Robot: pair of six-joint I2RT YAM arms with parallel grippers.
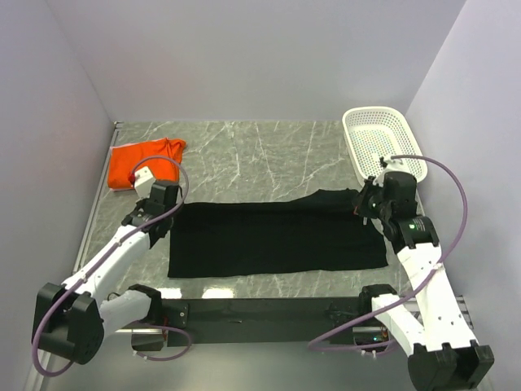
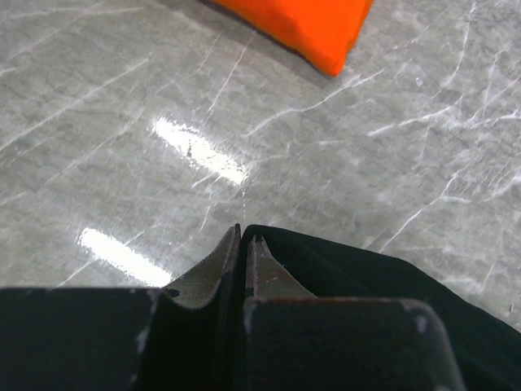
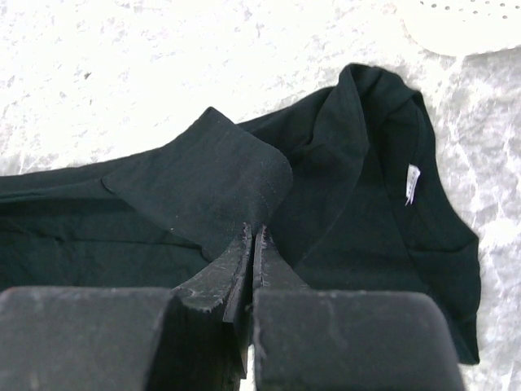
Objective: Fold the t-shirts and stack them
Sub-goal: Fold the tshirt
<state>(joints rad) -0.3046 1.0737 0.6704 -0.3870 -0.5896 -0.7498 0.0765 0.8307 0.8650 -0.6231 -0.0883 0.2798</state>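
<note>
The black t-shirt lies as a long flat band across the middle of the table. My left gripper is at the shirt's far left corner, and in the left wrist view it is shut with the black cloth's edge pinched at the tips. My right gripper is at the far right corner by the collar. In the right wrist view it is shut on a raised flap of the black shirt, whose white label shows. The orange t-shirt lies folded at the back left.
A white mesh basket stands at the back right, close behind the right gripper. Walls close in the table on the left, back and right. The orange shirt's corner lies a little beyond the left gripper on bare marble tabletop.
</note>
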